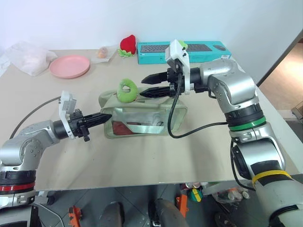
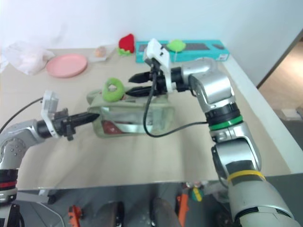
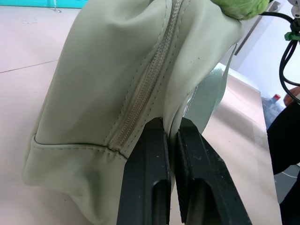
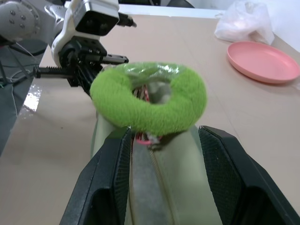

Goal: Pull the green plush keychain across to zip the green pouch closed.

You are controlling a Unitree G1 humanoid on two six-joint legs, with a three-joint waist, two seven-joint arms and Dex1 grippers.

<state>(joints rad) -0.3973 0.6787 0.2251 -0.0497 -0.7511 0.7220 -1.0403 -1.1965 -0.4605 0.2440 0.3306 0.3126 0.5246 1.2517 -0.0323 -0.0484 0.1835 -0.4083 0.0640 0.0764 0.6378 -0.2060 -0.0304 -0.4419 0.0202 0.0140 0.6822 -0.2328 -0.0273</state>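
Observation:
The green pouch (image 1: 142, 111) lies mid-table, with a red item showing through its clear side window. My left gripper (image 1: 108, 117) is shut on the fabric at the pouch's left end; in the left wrist view the two fingers (image 3: 145, 178) pinch the cloth just beside the zip's end. The green plush keychain (image 1: 127, 91), a fuzzy lime ring, stands on top of the pouch toward its left end. My right gripper (image 1: 143, 85) comes in from the right, pointing left, and is open. In the right wrist view the keychain (image 4: 150, 96) sits just beyond the spread fingertips, ungripped.
At the back of the table are a pink plate (image 1: 69, 65), a crumpled plastic bag (image 1: 27, 56), a red plush strawberry (image 1: 128, 44) and a teal keyboard box (image 1: 208, 51). A black cable (image 1: 171, 124) hangs from my right wrist over the pouch's right end.

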